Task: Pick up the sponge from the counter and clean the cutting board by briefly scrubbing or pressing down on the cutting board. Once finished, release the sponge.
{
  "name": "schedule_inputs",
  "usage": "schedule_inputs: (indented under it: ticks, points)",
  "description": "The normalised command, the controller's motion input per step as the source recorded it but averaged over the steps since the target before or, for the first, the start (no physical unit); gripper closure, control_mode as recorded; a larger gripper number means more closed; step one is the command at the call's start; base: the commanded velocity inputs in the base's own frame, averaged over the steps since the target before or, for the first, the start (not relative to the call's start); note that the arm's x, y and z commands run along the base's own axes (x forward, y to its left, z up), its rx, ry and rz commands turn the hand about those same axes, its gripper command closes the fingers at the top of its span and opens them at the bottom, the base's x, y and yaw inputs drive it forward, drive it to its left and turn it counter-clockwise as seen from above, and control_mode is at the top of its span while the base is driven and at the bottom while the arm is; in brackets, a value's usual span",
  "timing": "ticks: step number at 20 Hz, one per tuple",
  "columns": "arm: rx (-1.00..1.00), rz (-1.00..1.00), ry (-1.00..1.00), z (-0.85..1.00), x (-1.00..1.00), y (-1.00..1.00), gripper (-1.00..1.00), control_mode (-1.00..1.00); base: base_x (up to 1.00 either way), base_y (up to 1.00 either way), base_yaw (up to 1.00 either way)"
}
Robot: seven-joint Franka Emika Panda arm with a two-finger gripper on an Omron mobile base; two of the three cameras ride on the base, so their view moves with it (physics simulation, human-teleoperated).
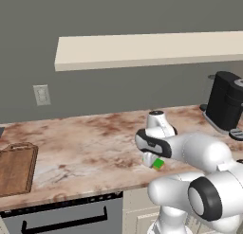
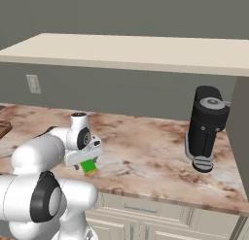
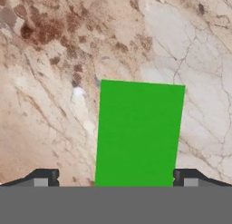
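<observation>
No readable text, label, brand, number or sign appears anywhere in these views; every surface shown is plain and unmarked.

The sponge (image 3: 139,133) shows a flat bright green top, with a yellow edge underneath; the tabletop (image 1: 85,148) is beige stone mottled with reddish-brown blotches and fine dark veins; the cutting board (image 1: 16,169) is dark brown wood with visible grain; the coffee machine (image 2: 206,127) is black; the shelf (image 1: 142,48) is plain cream; the wall is grey.
</observation>
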Motion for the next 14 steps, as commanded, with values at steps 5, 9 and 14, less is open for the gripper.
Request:
schedule_inputs:
  ticks: [5, 9, 14]
  points:
    - [0.00, 0.09, -0.04, -0.10, 0.00, -0.06, -1.00, -1.00, 0.00, 0.00, 0.00]
    - [0.00, 0.05, -0.02, -0.11, 0.05, 0.00, -1.00, -1.00, 0.00, 0.00, 0.00]
    - [0.00, 0.02, 0.00, -0.09, 0.10, 0.00, -1.00, -1.00, 0.00, 0.00, 0.00]
